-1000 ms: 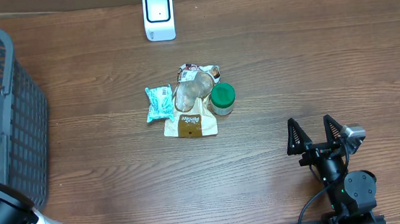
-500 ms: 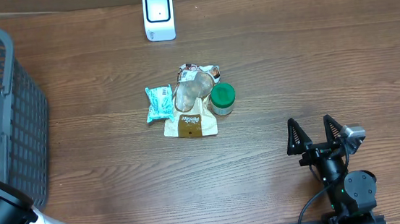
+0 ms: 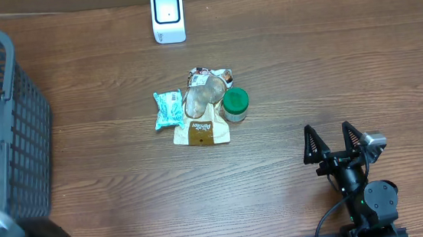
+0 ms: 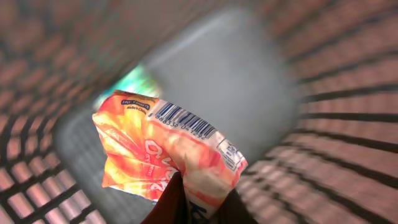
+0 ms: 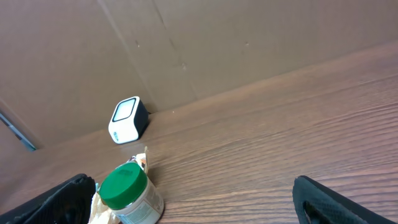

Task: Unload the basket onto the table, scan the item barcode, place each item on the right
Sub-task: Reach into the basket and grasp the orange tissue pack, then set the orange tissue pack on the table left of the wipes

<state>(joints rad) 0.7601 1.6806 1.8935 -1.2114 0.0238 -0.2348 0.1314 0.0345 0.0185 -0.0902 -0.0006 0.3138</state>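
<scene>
Above the gray basket (image 4: pixel 249 74) floor in the left wrist view, an orange snack packet (image 4: pixel 168 155) is gripped by the left hand (image 4: pixel 189 204), its barcode (image 4: pixel 183 120) showing. At the overhead frame's lower right, the right hand (image 3: pixel 335 140) is held wide open.

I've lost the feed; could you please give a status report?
Left gripper shut on orange snack packet, barcode showing. Right gripper open, empty. Basket walls surround packet.

Soft even light, motion-blurred left-wrist view
</scene>
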